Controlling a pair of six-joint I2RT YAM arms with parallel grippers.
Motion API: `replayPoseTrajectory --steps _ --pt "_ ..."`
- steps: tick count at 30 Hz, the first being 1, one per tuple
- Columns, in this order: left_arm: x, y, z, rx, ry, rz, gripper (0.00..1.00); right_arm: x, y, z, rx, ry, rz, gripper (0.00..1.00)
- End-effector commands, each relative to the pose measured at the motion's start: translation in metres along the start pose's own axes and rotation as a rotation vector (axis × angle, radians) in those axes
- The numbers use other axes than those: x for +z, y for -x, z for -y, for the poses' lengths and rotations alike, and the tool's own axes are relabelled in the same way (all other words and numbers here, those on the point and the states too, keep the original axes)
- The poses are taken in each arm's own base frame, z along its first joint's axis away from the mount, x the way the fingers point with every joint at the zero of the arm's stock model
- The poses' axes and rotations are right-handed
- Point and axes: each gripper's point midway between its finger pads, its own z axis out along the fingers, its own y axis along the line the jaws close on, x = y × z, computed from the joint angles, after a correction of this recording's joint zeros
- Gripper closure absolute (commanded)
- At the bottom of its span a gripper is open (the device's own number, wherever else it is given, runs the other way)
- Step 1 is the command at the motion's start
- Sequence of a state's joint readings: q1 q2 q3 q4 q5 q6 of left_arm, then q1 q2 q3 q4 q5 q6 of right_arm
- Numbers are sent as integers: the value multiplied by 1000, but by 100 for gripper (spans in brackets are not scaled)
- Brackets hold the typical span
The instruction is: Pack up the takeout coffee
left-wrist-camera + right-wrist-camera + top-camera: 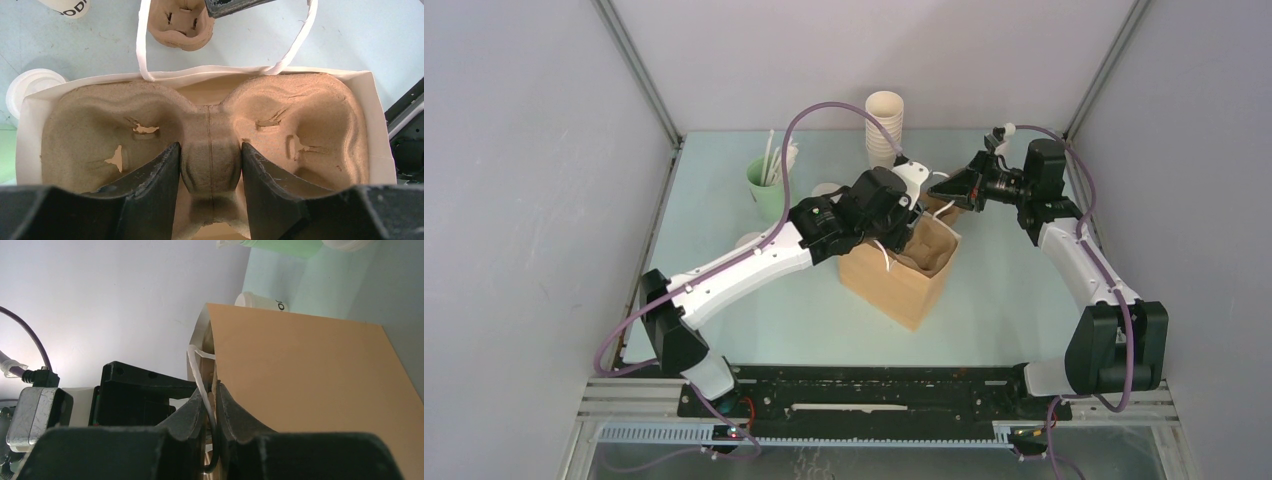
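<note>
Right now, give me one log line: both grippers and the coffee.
left gripper: clasping ridge of cup tray, inside bag | right gripper: shut at bag handle | coffee: on table, outside bag

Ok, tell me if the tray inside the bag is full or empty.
Empty: both wells of the tray show bare cardboard; the coffee cup sits outside the bag.

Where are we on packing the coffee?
Done: pulp carrier sits inside the paper bag. In hand: left gripper grips the carrier's centre ridge; right gripper is shut at the bag's handle. Remaining: the lidded coffee cup sits outside the bag, not yet loaded.
</note>
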State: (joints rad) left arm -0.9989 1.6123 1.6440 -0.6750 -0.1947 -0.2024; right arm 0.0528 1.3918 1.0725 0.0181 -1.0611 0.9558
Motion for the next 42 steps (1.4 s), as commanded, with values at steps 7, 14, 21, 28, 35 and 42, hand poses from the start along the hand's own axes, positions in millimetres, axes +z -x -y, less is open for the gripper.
replayPoseTrajectory --steps 7,14,21,28,35,42 --pt "-7 9 -1 -4 -3 28 26 0 1 -16 -63 33 -15 82" --pt "-24 20 -4 -1 -1 55 18 1 0 -16 -63 35 -17 82" --pt "-56 41 -2 -33 -35 124 13 3 -2 -15 -70 26 -19 82" --pt "-107 72 -12 -193 -40 261 1 1 -4 -20 -86 27 -12 82" --pt "-150 67 -28 -439 -45 308 6 0 -7 -18 -84 12 -16 82" --pt "-139 44 2 -618 -187 217 8 -1 -9 -23 -100 19 -15 82"
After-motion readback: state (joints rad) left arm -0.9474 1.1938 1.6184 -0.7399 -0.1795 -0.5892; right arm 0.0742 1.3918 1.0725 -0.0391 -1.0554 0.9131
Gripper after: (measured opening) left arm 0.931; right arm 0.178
